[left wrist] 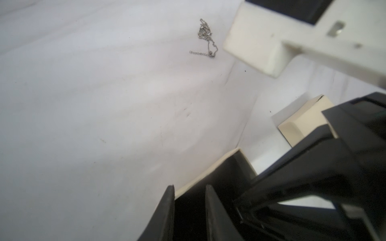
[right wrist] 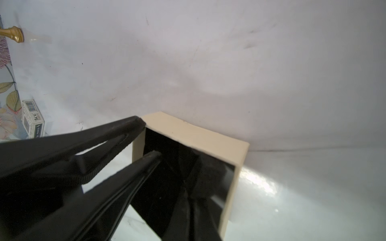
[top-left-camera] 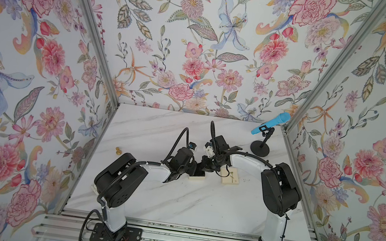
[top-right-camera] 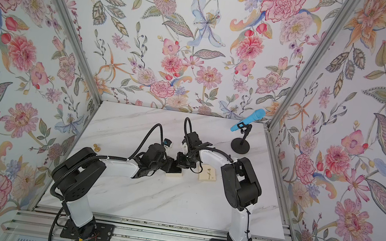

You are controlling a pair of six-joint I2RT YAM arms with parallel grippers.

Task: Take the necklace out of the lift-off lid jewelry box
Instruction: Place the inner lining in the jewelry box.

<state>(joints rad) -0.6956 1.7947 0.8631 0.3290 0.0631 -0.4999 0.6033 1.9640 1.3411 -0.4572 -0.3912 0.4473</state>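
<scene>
Lying on the table, upper centre, the necklace is judged removed. The jewelry box wall is straddled by the parted left jaws; the right jaws are shut over the black inside.

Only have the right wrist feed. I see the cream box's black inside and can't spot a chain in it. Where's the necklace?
Observer: It's out. In the left wrist view the necklace lies on the table, well away from the lid.
Operator: Lid's not in my frame. How is it lying?
Observer: In both top views it lies flat with the flower drawing up, apart from the jewelry box base.
Operator: And the other arm?
Observer: The left claw straddles a wall of the base, one finger inside and one outside, with a gap showing between them.
</scene>
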